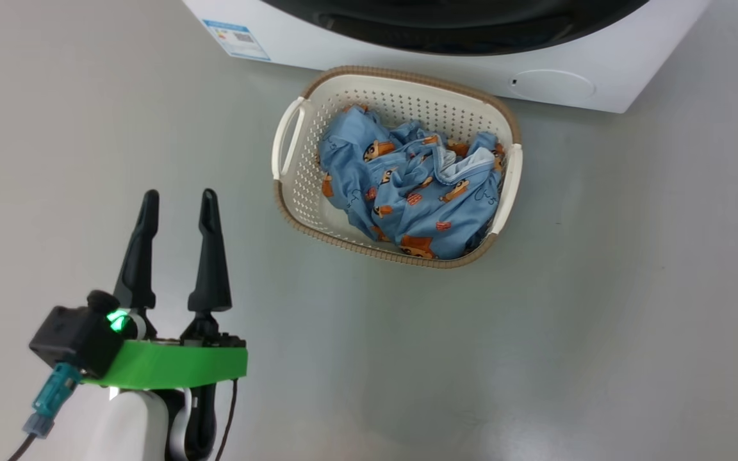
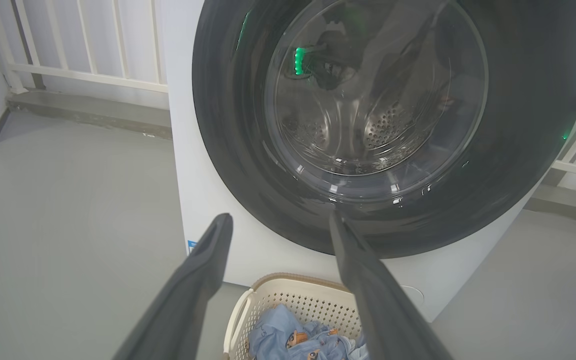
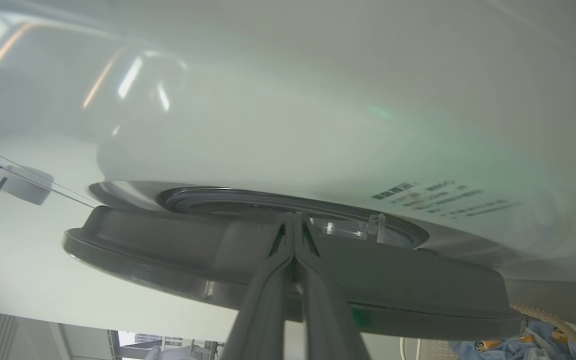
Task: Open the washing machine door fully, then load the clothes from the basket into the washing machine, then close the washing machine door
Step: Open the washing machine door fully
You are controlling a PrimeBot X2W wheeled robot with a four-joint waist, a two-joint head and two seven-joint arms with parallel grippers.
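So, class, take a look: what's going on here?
The robot is working on the washing machine door. Its right gripper, fingers shut, is at the rim of the door, which looks slightly ajar. The left gripper hangs open, holding nothing. The clothes lie in the basket before the washing machine.

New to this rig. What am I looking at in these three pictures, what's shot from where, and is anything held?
A wheeled robot with two arms, each ending in a two-fingered claw. The head view looks down at the grey floor: a cream laundry basket of blue printed clothes stands before the white washing machine; the left claw, open and empty, is at lower left. The left wrist view looks along that claw at the washing machine door. The right wrist view looks along the right claw: shut, tips at the door's edge, gripping nothing visible.
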